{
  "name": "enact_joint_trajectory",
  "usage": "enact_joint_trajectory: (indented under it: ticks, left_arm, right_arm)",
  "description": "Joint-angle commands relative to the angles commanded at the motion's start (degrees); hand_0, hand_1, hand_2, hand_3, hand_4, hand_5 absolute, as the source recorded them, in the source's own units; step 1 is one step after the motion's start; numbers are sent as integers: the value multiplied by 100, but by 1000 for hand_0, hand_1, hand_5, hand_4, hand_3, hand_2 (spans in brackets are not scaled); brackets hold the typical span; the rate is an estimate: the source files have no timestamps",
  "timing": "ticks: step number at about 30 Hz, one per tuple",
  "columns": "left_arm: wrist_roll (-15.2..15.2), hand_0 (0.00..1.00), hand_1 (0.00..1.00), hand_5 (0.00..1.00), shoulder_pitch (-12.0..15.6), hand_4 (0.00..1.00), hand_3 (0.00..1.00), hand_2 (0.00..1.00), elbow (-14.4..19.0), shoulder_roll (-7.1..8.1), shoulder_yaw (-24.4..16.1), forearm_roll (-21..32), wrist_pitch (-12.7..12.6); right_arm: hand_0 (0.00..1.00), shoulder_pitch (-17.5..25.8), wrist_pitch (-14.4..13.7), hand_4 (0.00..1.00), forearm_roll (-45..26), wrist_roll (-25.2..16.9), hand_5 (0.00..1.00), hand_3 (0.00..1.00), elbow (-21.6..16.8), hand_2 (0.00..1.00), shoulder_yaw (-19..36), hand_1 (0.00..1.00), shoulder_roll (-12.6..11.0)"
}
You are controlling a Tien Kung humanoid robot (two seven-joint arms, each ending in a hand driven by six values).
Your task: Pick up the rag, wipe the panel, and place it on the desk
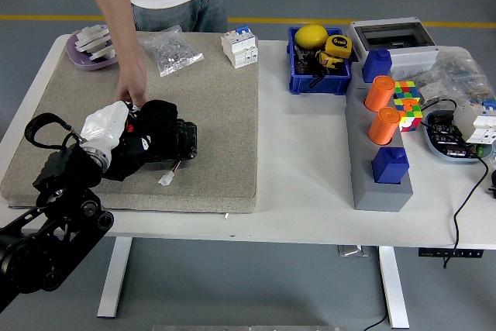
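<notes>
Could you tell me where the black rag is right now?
In the head view, the black rag is on the left side, held by the robot's left hand on top of the black panel on the beige mat, just below the person's hand.

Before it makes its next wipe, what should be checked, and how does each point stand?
1. Rag under the left robot hand: ok, black cloth lies on the panel.
2. Panel on the mat: ok.
3. Panel steadied: ok, the person's hand rests at its far edge.
4. Person's hand clear of the wiping path: not ok, very close.
5. Panel's loose wire safe from snagging: cannot tell.
</notes>
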State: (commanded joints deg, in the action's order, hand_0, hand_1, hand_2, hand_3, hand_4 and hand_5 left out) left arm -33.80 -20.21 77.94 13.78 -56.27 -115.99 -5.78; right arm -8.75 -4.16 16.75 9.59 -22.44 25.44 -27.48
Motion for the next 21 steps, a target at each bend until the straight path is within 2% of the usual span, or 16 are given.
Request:
enact_joint_trajectory:
  ticks: [13,21]
  left_arm:
    - [-74,199,132,2,-282,397,546,555,196,-89,733,42,25]
    - [-80,199,132,2,-302,397,546,555,156,-120,766,45,8]
  right_arm:
    - [734,-22,0,998,-10,-9,608,623,-5,654,-18,532,-4]
    - [734,-26,1,998,-13,-10,608,623,-6,654,-23,532,-1]
